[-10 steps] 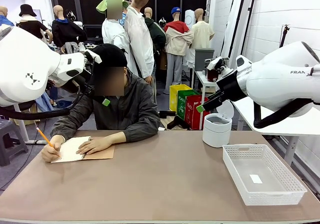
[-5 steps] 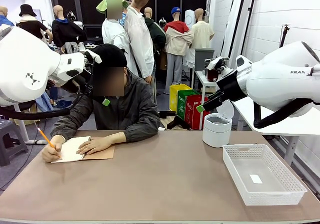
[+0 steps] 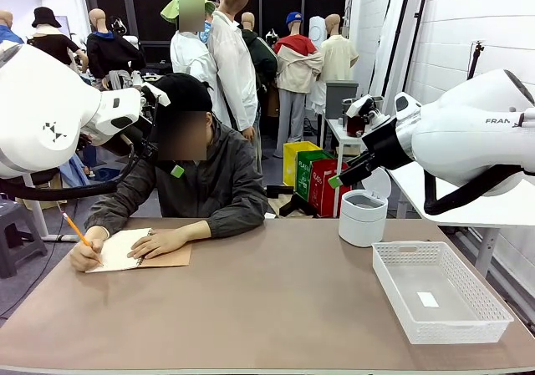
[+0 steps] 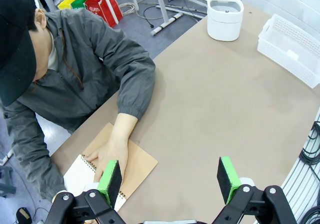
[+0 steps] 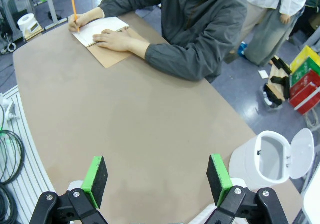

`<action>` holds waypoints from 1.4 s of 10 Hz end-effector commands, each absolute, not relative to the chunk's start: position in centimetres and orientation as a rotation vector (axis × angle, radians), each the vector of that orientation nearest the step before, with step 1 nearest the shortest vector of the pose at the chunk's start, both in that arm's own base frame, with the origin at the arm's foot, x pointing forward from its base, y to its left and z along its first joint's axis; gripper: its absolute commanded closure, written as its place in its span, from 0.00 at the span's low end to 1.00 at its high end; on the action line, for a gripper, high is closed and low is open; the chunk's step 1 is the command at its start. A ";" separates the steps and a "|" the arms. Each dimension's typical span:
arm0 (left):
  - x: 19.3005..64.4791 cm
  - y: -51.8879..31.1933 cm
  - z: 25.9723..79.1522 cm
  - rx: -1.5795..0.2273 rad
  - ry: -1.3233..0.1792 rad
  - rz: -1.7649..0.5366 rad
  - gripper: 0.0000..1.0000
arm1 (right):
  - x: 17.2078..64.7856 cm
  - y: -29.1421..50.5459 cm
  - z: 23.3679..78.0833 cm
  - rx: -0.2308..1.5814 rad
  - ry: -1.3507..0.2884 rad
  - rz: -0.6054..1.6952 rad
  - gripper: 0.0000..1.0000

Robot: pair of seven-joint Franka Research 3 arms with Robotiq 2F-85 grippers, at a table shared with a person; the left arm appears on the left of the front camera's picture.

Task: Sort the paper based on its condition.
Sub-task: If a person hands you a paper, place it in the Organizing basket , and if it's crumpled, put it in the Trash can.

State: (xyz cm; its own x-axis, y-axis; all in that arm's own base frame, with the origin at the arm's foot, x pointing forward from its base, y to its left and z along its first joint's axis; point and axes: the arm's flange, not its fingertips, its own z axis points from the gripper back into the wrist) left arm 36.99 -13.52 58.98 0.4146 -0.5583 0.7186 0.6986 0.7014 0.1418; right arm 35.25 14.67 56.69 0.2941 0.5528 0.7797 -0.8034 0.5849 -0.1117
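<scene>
Paper for sorting looks yet to come free: a white page (image 3: pixel 119 250) lies open in a spiral notebook (image 3: pixel 163 258) at the table's (image 3: pixel 276 308) far left corner, near the left arm. The person's writing hand (image 3: pixel 84 256) holds a pencil (image 3: pixel 77 231) to the page, and the other hand (image 3: pixel 163 241) lies flat across it. Both arms hang high and well apart from the sheet. The left gripper (image 4: pixel 169 173) looks down beside the notebook with its green pads spread wide and nothing between them. The right gripper (image 5: pixel 157 178) is equally wide and empty over bare tabletop, with a lidded white bin (image 5: pixel 267 161) just beside it and a white mesh basket (image 3: pixel 393 251) nearer the robot. The step in hand appears to be waiting, best done by staying clear of the writer's arms. Once a sheet is free, judge flat against crumpled or torn, nip a thin sheet by an overhanging edge, and close gently. Basket for good sheets and bin for spoiled is only a guess.
</scene>
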 end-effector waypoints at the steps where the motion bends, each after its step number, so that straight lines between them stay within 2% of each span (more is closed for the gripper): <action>1: 37.0 -13.5 59.0 -0.188 -0.821 -0.780 0.00 | 35.2 14.7 56.7 0.336 -0.880 0.927 0.00; 14: 37.0 -13.5 59.0 -0.188 -0.821 -0.780 0.00 | 35.2 14.7 56.7 0.336 -0.880 0.927 0.00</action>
State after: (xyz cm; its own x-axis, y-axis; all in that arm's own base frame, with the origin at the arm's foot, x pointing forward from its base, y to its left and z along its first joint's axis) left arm 36.99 -13.52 58.98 0.4146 -0.5583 0.7186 0.6986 0.7014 0.1418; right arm 35.25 14.67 56.69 0.2941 0.5528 0.7797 -0.8034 0.5849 -0.1117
